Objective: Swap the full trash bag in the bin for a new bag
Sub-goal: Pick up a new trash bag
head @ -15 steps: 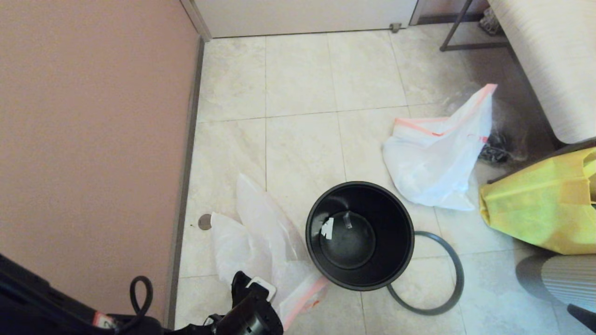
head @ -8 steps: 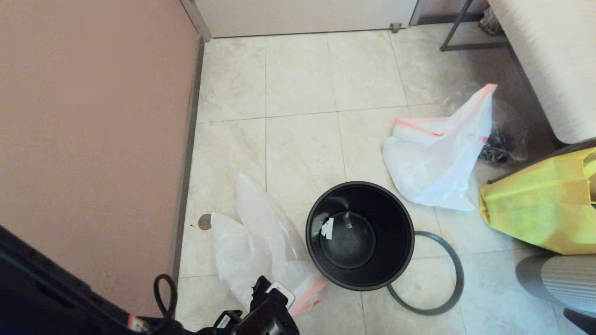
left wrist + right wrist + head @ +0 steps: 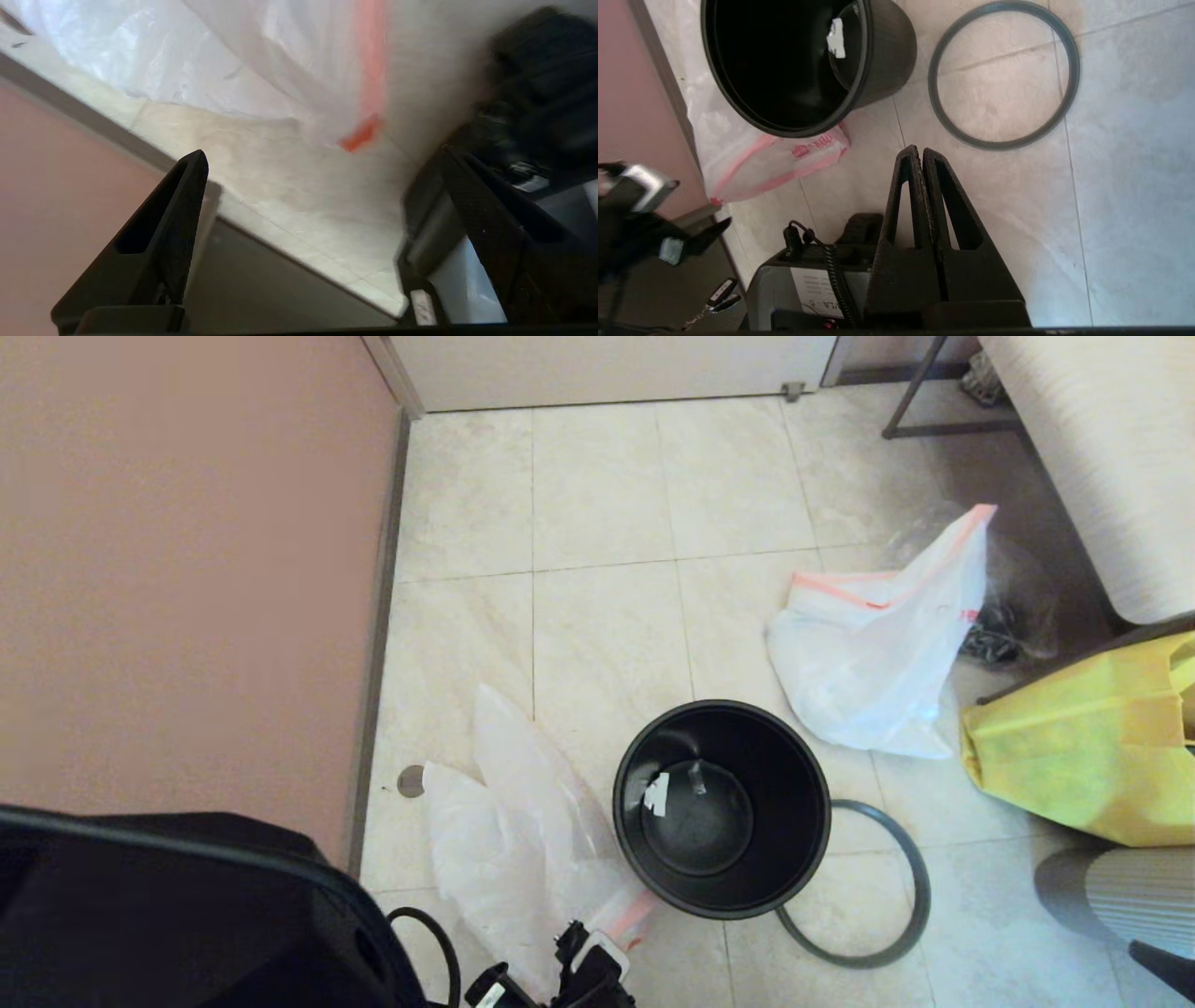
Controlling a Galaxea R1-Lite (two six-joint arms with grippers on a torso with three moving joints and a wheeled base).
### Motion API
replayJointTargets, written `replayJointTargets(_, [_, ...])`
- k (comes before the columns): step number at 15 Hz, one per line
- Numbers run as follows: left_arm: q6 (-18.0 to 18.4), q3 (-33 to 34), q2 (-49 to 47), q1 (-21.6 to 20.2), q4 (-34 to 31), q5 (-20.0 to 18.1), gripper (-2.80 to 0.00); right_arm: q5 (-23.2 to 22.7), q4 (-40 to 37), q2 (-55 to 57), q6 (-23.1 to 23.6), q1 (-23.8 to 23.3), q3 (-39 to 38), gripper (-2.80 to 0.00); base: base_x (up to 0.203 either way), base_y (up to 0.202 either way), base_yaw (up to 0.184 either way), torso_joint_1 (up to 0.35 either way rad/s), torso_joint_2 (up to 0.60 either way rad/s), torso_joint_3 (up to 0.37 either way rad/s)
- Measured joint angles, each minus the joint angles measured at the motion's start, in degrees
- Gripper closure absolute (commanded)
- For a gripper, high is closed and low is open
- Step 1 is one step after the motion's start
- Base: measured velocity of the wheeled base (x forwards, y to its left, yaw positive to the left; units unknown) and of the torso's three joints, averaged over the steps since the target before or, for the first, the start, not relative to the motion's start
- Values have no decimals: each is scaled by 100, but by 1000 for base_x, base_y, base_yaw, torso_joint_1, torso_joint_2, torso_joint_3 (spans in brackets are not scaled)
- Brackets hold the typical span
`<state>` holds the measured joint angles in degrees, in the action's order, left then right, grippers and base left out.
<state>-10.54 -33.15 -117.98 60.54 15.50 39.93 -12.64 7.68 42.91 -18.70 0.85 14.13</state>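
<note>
The black bin (image 3: 721, 807) stands upright and empty on the tiled floor, its grey ring (image 3: 854, 887) lying loose beside it on the right. The full trash bag (image 3: 873, 653), white with a pink-orange band, sits behind the bin to the right. The new bag (image 3: 523, 821) lies flat on the floor left of the bin, with its pink hem (image 3: 371, 60) nearest me. My left gripper (image 3: 593, 975) hovers open just short of that hem, nothing between its fingers (image 3: 177, 219). My right gripper (image 3: 920, 151) hangs shut and empty above the floor near the ring (image 3: 1004, 74).
A pink wall (image 3: 187, 569) runs close along the left. A yellow bag (image 3: 1083, 737) and a clear bag with dark contents (image 3: 1004, 616) lie at the right below a striped seat (image 3: 1102, 457). My own base (image 3: 808, 289) is just below the grippers.
My left arm has swung right and lower along the new bag toward its pink hem; the arm's dark cover now fills the lower left of the head view. The bags, bin and ring stayed put.
</note>
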Motion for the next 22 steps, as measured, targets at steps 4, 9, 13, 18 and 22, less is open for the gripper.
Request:
replayJointTargets(4, [434,-301,-448,-476,649,222,-280,-2,-7,-11,-1,0,116,0,0,0,0,0,0,0])
replayJointTargets(9, [782,-571,-748,-1007,1144,292,0,-2,-29,-65,-1,9,174,0,0,0,0,0,0,0])
replayJointTargets(13, [776,-546,-641,-1046,1148,301,0,-2,-59,-148,-1,9,208,0,0,0,0,0,0,0])
replayJointTargets(18, [763,-542,521,-1032,527,107,0,-6,-322,-317,-18,9,286,0,0,0,0,0,0,0])
replayJointTargets(22, [311,-1249,2052,-814,-1797,-142,0,-17,-335,-311,-34,9,361,0,0,0,0,0,0,0])
